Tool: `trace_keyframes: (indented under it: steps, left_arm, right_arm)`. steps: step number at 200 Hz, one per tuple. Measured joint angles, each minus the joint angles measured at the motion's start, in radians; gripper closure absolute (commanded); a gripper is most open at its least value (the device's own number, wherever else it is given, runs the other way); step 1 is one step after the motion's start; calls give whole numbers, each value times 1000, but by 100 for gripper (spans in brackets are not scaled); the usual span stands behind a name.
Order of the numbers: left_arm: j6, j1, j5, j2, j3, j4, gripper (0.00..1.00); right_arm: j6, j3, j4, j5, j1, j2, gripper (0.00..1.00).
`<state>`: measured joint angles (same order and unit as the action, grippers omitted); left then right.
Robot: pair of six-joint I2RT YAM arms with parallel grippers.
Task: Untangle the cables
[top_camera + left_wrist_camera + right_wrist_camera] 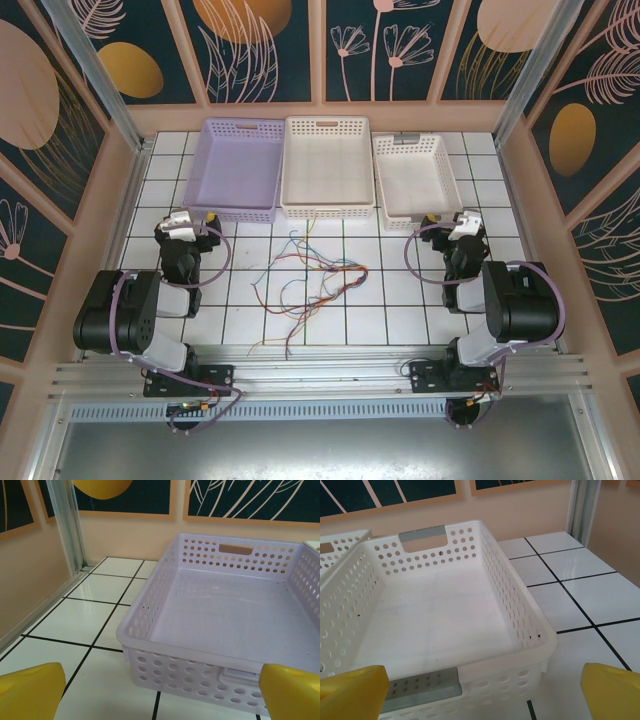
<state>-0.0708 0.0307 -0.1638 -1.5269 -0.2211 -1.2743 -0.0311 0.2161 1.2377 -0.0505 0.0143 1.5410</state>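
Cables [310,275]: thin red, blue, yellow-orange, green and purple strands lie in one loose tangle on the white tiled table [400,300], about midway between the two arms. Nothing touches them.

Nearest the arm bases, a few loose ends trail out of the heap toward the near edge. These free ends look like the easiest places to start a pull, since they lie clear of the knot. The crossing point, where most colours overlap, sits at the right side of the heap. A few strands also reach toward the baskets.

Left gripper [195,224]: parked at the left of the table, well apart from the tangle and facing away from it. Its yellow fingertips [30,692] stand wide apart with nothing between them. Right gripper [455,226]: mirrored on the right, its yellow fingertips [352,692] likewise spread and empty. Both arms look folded into a rest pose that leaves the middle free, so the untangling seems not yet begun.

Farther back, three perforated baskets stand side by side: a lilac basket [240,165] ahead of the left gripper, a middle white basket [328,160], and a smaller white basket [415,175] ahead of the right gripper. All three are empty. Judgement: they are probably set within reach of each arm to receive the separated cables.
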Motion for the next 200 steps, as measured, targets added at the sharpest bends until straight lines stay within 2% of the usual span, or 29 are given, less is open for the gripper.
trace_keyframes:
  steps: [61, 118, 156, 170, 189, 200]
  left_arm:
    - [0, 0, 0, 0, 0, 0, 1]
    - [0, 0, 0, 0, 0, 0, 1]
    - [0, 0, 0, 0, 0, 0, 1]
    - [0, 0, 0, 0, 0, 0, 1]
    - [0, 0, 0, 0, 0, 0, 1]
    - [0, 0, 0, 0, 0, 0, 1]
  right_arm:
    - [3, 0, -18, 1, 1, -14, 1]
    - [-19, 103, -352, 8, -7, -407, 1]
    - [-21, 169, -549, 74, -107, -645, 1]
    - [-85, 180, -595, 91, -121, -715, 1]
    - [-275, 232, -738, 67, -114, -771, 1]
    - [-342, 265, -804, 98, -94, -780, 1]
